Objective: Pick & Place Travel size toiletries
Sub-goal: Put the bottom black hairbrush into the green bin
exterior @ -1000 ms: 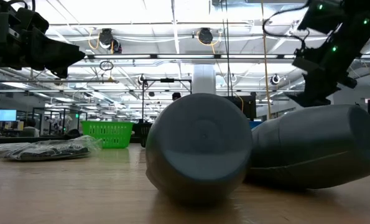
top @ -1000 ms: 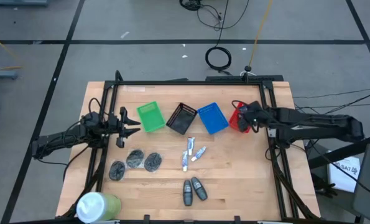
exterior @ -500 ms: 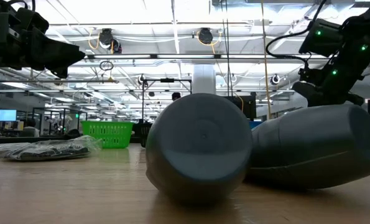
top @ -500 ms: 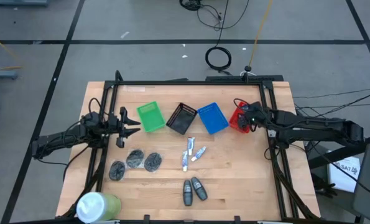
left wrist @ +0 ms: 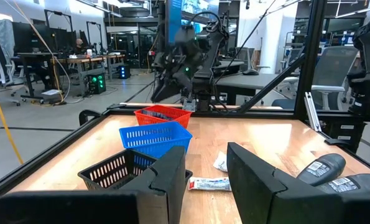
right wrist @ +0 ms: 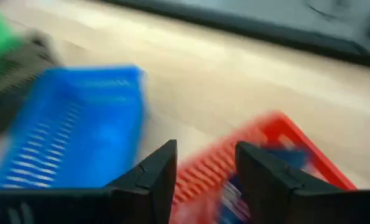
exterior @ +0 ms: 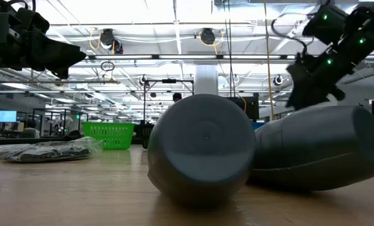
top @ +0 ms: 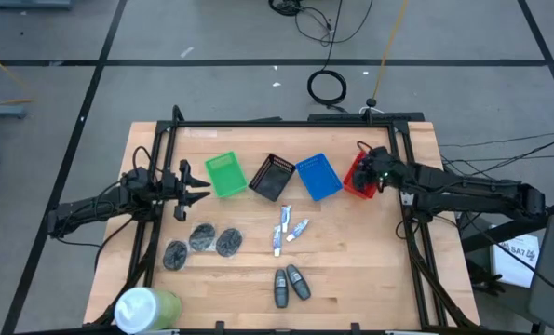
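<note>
Wooden counter (top: 351, 251), right gripper (top: 370, 174) over the red basket (top: 355, 182), fingers (right wrist: 153, 171) apart and empty, blue-purple piece (right wrist: 231, 191) in that basket, left gripper (top: 195, 182) beside green basket (top: 225, 175), fingers (left wrist: 172, 174) slightly parted, empty, grey bottles (top: 290, 284), tubes (top: 286, 229) and dark bundles (top: 202, 242) mid-counter.

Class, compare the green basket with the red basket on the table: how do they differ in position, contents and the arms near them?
The green basket sits at the left end of the basket row; the red basket at the right end. The green basket looks empty; the red basket holds something bluish. The right gripper hangs over the red basket; the left gripper waits beside the green basket. Both are small plastic mesh baskets.
</note>
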You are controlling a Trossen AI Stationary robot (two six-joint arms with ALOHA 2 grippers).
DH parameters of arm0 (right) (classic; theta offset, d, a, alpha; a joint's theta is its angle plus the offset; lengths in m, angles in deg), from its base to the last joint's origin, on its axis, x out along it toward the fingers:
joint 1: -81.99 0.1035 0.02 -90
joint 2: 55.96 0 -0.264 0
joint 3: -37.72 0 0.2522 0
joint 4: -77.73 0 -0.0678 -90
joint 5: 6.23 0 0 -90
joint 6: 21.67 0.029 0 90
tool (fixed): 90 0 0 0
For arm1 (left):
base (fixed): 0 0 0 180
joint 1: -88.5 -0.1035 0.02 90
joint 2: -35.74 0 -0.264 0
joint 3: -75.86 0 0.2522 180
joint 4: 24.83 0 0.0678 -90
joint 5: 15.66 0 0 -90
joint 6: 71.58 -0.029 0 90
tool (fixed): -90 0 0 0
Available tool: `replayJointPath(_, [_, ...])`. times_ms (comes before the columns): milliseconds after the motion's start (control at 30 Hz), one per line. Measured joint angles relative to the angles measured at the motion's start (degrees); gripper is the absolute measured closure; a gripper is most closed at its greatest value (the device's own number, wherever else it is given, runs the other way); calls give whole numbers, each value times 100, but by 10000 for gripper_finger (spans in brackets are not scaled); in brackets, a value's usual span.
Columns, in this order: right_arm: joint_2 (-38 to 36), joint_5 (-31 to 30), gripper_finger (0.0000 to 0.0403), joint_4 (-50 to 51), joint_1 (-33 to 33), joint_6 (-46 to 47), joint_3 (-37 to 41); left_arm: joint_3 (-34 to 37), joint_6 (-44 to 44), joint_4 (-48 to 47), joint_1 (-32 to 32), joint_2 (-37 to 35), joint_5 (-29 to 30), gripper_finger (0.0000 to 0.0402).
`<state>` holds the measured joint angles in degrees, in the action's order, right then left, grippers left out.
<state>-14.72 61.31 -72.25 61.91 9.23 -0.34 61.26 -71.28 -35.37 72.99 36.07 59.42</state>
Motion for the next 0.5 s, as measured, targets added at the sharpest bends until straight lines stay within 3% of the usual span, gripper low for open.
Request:
replayJointPath(167, [-295,1295,239,-1494,31,-983,0,0,0,-2,0,-1,0,286])
replayJointPath(300, [-378,2753,244,-2544,214,-1545,0,0,0,-2,-1,-1,0,286])
replayJointPath(400, [-350,3866,250,-3057,389,-1697,0,-1,0,-2,0,-1,-1,286])
replayJointPath(500, [-303,4554,254,-3269,637,-1711,-1,-1,0,-1,0,-1,-2,286])
